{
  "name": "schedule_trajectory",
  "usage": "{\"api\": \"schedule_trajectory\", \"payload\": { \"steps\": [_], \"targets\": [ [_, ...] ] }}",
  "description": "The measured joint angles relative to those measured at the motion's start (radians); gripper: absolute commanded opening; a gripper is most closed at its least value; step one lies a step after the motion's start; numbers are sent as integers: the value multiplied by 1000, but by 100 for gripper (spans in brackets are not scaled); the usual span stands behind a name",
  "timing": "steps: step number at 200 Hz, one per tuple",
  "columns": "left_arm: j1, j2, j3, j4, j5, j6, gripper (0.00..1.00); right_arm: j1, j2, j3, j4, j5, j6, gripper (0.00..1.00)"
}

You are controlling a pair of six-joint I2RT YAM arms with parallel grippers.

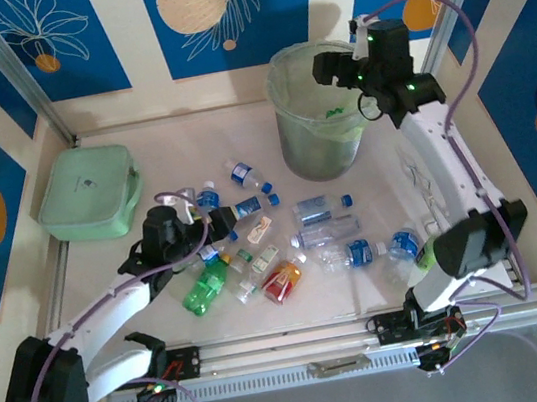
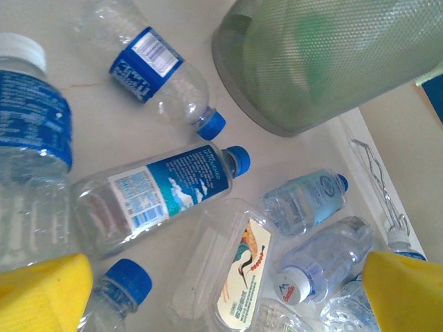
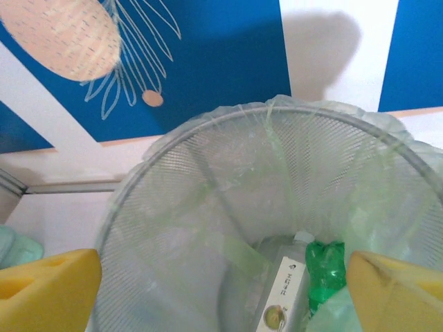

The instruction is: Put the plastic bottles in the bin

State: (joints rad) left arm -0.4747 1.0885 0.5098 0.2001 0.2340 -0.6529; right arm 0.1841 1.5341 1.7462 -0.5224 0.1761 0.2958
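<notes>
Over bin (image 1: 313, 149), right gripper (image 1: 342, 71) wide, empty; green bottle (image 3: 325, 273) inside. Over bottles (image 1: 317, 222), left gripper (image 1: 210, 230) wide, empty, the nearer arm. Blue-label bottle (image 2: 156, 194) at 10 o'clock of claw, axis 8-to-2, cap toward 2; probably first within reach.

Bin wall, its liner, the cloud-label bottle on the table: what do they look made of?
Bin: fine grey mesh, metal or plastic, can't tell; grid texture shows. Liner: thin pale green plastic film, wrinkled over the rim. Cloud-label bottle: clear glossy thin plastic, table visible through it, blue cap.
</notes>
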Motion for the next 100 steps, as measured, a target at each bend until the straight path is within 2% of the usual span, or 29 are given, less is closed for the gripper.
{"api": "schedule_trajectory", "payload": {
  "steps": [49, 100],
  "targets": [
    [-23, 87, 31, 31, 30, 70, 99, 0, -290, -256, -116, 8, 61, 94],
    [-25, 170, 71, 56, 48, 140, 100, -24, -474, -579, -218, 23, 221, 94]
  ]
}}
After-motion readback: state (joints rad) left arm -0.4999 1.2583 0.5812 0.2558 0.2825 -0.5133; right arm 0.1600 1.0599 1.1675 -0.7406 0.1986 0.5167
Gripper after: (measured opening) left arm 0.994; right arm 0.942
